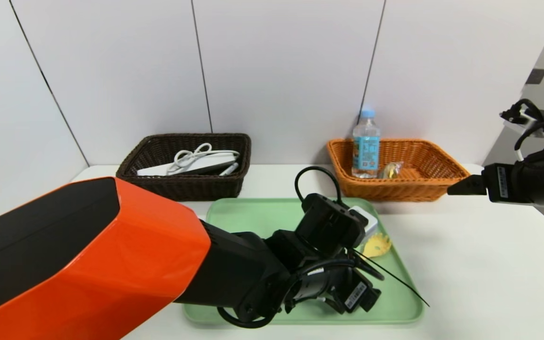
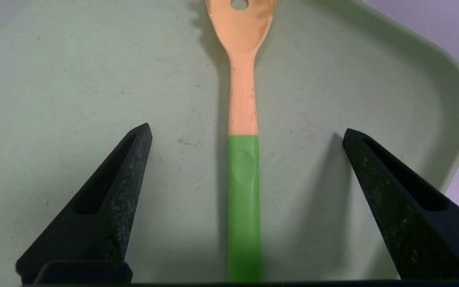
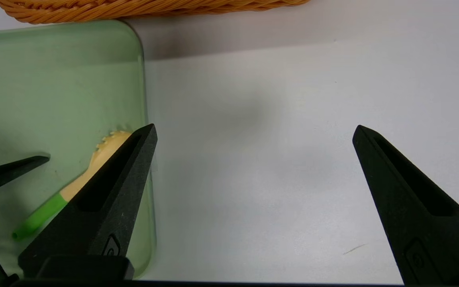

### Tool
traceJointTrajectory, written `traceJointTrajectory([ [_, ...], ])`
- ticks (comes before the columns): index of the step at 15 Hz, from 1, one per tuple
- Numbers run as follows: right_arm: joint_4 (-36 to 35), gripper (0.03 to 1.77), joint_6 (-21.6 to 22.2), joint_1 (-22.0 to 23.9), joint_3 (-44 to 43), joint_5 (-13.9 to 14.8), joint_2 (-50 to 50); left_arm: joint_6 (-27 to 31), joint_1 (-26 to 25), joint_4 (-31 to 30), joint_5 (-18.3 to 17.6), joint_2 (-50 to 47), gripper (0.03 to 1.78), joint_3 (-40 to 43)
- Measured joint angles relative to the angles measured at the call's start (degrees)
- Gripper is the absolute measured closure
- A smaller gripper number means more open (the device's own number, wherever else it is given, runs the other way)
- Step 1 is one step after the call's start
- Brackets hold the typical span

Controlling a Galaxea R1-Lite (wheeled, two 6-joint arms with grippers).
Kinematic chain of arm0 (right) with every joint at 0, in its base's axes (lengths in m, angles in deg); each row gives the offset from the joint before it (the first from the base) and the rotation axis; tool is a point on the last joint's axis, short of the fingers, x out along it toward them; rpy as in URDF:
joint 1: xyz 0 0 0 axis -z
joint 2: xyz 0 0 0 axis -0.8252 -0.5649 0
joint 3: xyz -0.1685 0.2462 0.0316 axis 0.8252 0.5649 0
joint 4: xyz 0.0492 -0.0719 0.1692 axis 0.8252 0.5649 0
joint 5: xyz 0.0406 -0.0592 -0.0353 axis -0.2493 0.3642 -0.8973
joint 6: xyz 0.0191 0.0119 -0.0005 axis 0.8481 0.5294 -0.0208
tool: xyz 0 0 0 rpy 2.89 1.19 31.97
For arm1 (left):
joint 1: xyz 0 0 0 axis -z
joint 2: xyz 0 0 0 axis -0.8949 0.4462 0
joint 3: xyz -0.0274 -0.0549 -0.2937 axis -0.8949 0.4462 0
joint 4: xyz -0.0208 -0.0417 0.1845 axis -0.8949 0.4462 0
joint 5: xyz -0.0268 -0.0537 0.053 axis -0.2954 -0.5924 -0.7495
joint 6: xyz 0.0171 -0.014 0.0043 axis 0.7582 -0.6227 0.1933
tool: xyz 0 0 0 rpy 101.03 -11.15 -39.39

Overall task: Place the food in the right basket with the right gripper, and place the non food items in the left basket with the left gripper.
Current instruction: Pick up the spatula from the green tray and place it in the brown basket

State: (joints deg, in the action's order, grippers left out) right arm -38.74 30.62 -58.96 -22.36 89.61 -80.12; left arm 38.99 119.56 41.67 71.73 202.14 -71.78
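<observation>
While the yellow pasta spoon with green handle lay on the pale green plastic tray | left gripper spread, empty, straddling handle | next: lower, close | right gripper spread, parked aside.

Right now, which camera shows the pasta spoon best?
The left wrist view: the pasta spoon lies between the open left hand. The head view shows only its yellow head; the right wrist view shows it partly hidden.

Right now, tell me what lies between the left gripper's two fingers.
In the left wrist view, the pasta spoon's green handle lies on the green tray, centred between the open left gripper fingers, touching neither.
</observation>
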Motion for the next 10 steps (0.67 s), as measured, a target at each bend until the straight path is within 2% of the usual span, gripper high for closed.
traceJointTrajectory([
  [3, 0.0, 0.10, 0.0, 0.0, 0.0, 0.0, 0.0, 0.0, 0.0, 0.0, 0.0, 0.2, 0.12, -0.1],
  [6, -0.1, 0.10, 0.0, 0.0, 0.0, 0.0, 0.0, 0.0, 0.0, -0.2, 0.0, 0.5, 0.59, -0.1],
  [10, -0.1, 0.10, 0.0, -0.1, 0.0, -0.1, 0.0, -0.1, 0.0, -0.1, 0.0, 0.6, 1.00, 0.1],
])
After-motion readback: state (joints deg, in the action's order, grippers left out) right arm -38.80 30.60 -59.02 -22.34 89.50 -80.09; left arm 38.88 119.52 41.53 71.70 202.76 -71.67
